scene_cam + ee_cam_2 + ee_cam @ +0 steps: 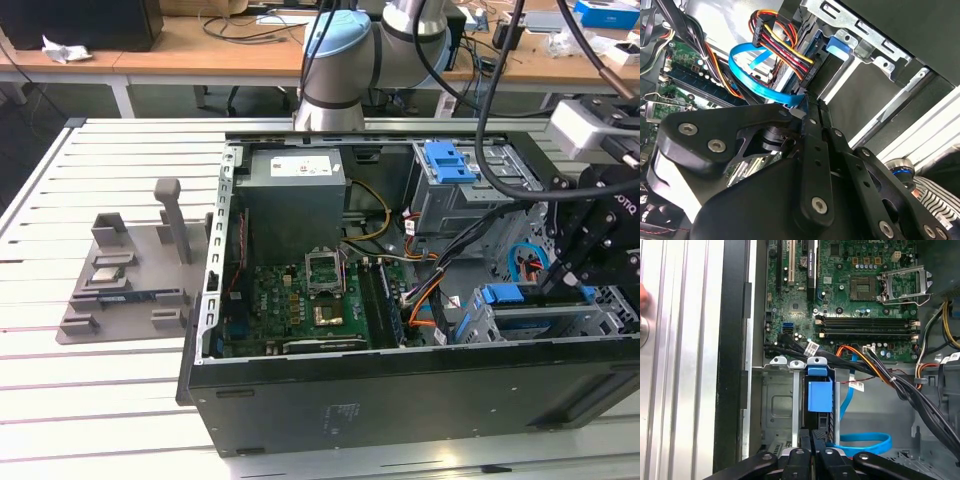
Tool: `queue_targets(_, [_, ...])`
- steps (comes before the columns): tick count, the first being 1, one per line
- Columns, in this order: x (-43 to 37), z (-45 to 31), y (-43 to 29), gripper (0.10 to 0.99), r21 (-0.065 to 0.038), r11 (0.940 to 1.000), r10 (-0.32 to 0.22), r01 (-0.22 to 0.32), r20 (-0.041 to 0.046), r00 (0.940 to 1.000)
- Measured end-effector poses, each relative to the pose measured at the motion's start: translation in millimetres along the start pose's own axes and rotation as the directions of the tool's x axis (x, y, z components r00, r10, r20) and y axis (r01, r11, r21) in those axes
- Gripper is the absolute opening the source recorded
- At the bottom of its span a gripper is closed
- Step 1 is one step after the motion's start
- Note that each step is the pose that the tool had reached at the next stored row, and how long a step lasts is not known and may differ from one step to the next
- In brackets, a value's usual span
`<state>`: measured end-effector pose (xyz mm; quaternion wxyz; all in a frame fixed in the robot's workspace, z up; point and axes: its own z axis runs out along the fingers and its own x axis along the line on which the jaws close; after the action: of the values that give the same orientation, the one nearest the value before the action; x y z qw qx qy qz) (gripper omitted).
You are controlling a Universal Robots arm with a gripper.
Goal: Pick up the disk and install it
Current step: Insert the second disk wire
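1. Slatted white table (100, 400). It carries everything listed here and runs well beyond my gripper on all sides.
2. Computer case (400, 410), black, lying open side up. My gripper (562, 278) hangs inside it, at the corner on the exterior view's right.
3. Power-supply box (295, 200), grey, far across the case from my gripper.
4. Motherboard (865, 305), green. In the first wrist view it lies past the drive cage, ahead of my fingertips.
5. Grey fixture (130, 280) on the table, outside the case and well apart from my gripper.
6. Drive cage (777, 405), grey sheet metal, immediately ahead of my gripper (812, 436).
7. The disk (820, 396). It sits edge-on in the cage slot, its blue plastic end facing me, straight in front of my fingertips. I cannot tell whether they touch it.
8. Blue latch (450, 160) on the upper cage, some way from my gripper towards the back of the case.
9. Flat blue cable (865, 442), looping just beside my fingers (805, 440) and curving close past my gripper (809, 111) in the second wrist view.
10. Bundle of black, orange and yellow wires (900, 385), off to one side of my gripper.
11. Gripper state: fingers brought together, with a small gap left between them; I cannot tell whether they hold the disk.
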<state>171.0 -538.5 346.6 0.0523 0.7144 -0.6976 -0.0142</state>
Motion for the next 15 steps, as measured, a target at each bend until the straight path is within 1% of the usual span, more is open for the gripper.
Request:
queue_targets(3, [-1.7, 0.4, -0.3, 0.161, -0.001, 1.0, 0.0, 0.0, 0.0001, 1.0])
queue_targets(11, [-11.6, 0.5, -0.5, 0.161, -0.002, 1.0, -0.001, 0.001, -0.0001, 1.0])
queue_targets(13, [-16.2, 0.8, -0.6, 0.161, -0.003, 1.0, -0.002, 0.002, 0.0001, 1.0])
queue_targets(15, [-17.1, 2.4, -0.8, 0.161, -0.004, 1.0, -0.003, 0.003, 0.0001, 1.0])
